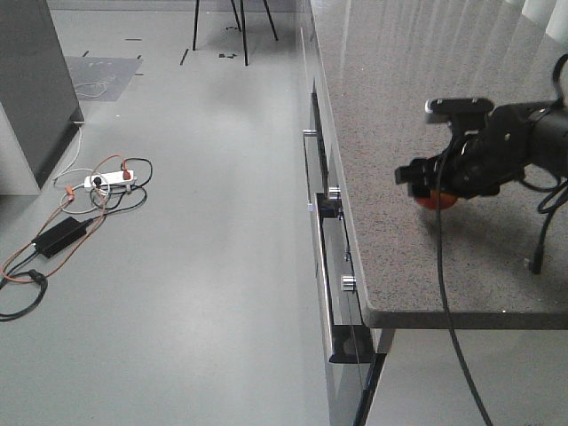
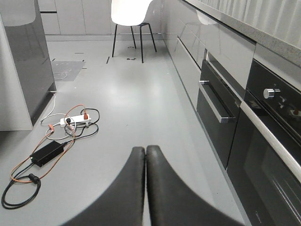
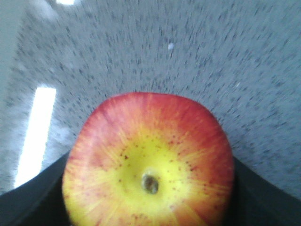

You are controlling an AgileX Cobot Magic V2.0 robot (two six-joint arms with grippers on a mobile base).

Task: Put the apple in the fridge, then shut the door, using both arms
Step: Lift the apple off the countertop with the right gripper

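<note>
Farthest left of the counter [image 1: 399, 89], across open floor, stands a tall dark grey slab, most likely the fridge [image 1: 35, 89]. Only one closed-looking side of it shows, so how the door stands cannot be told. On the floor between it and the counter lies a tangle of cables [image 1: 18, 264] with a white power strip [image 1: 108, 180] and a black power brick [image 1: 58, 235]. A white chair [image 2: 130, 12] stands farther back, near the counter's long front.

The left gripper [image 2: 146, 188] hangs over the floor left of the counter, its two dark fingers pressed together with nothing between them. The oven [image 2: 263, 155] is built into the counter's front, below the speckled top.

Over the counter's top, near its front corner, the right gripper [image 1: 426, 177] pinches the apple [image 3: 150, 165]. Dark fingers [image 3: 28, 205] hug both sides of the fruit, whose yellow end faces the wrist camera. Whether the apple touches the stone or sits just above it is unclear.
</note>
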